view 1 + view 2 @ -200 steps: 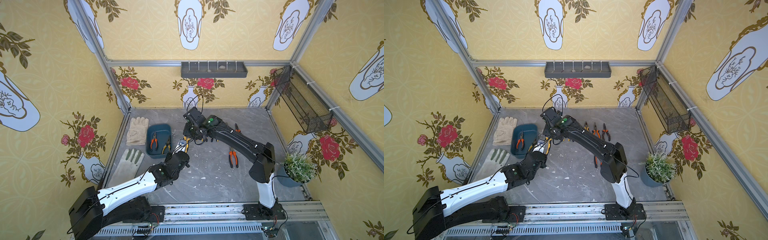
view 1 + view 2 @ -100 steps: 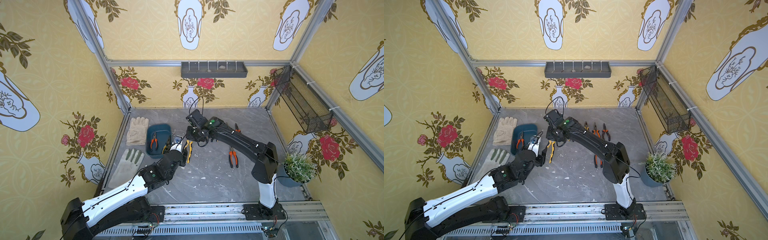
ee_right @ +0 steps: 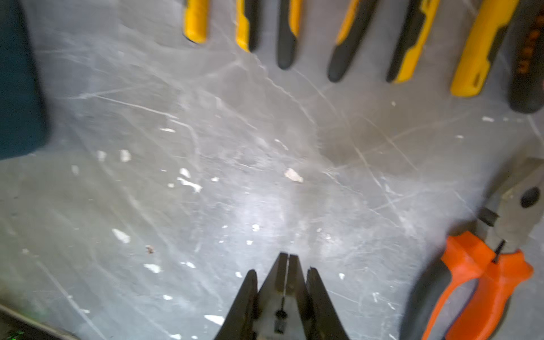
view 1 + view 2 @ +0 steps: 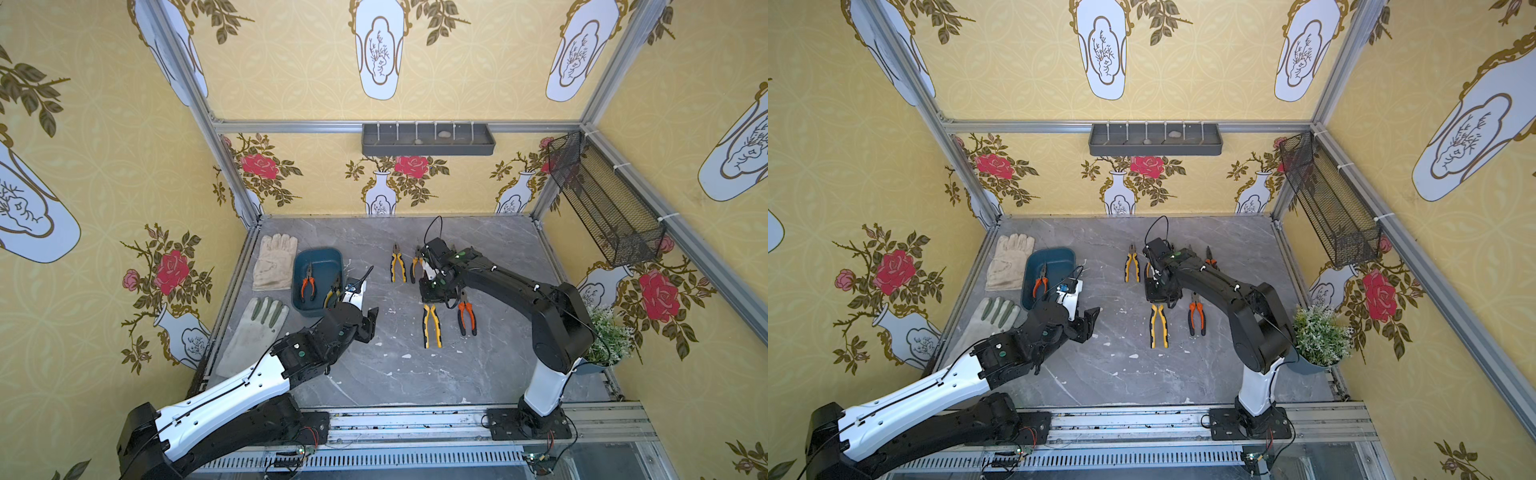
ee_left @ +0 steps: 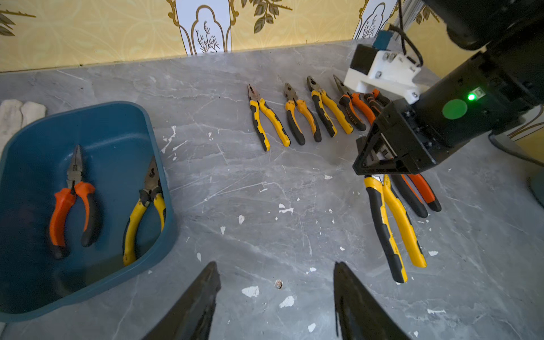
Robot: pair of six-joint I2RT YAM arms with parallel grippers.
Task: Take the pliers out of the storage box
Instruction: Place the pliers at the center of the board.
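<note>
**Storage box.** The storage box (image 4: pixel 318 259) stands on the worktop (image 4: pixel 390 374) near the left edge. It is just beside two work gloves (image 4: pixel 274 262), which lie between it and that edge.

**Contents.** Two pliers lie inside the box, noses toward the far edge.
- An orange-handled pair (image 5: pixel 72 203) lies on the box floor.
- A yellow-handled pair (image 5: pixel 144 212) leans against the wall nearer the worktop's middle.

**Removed items.**
- A row of pliers (image 5: pixel 268 120) lies on the worktop's middle toward the far edge, handles pointing to the near edge.
  - Three are yellow-and-black and one is orange-and-black.
  - The right arm hides whatever lies beyond these.
- A loose orange pair (image 4: pixel 466 318) lies nearer the front, on the side toward the right edge.

**Right gripper.**
- The right gripper (image 3: pixel 282 272) is clamped on the nose of the held pliers (image 4: pixel 431 328).
- The yellow-and-black handles of the held pliers trail toward the near edge, just beside the loose orange pair.
- Whether those handles touch the worktop cannot be told.

**Left gripper.**
- The left gripper (image 5: pixel 275 266) has its fingers (image 5: pixel 203 297) well apart with nothing between them.
- It is over bare worktop, just beside the box's near right corner.

**Surroundings.** A potted plant (image 4: pixel 606 340) stands at the right edge.
</note>
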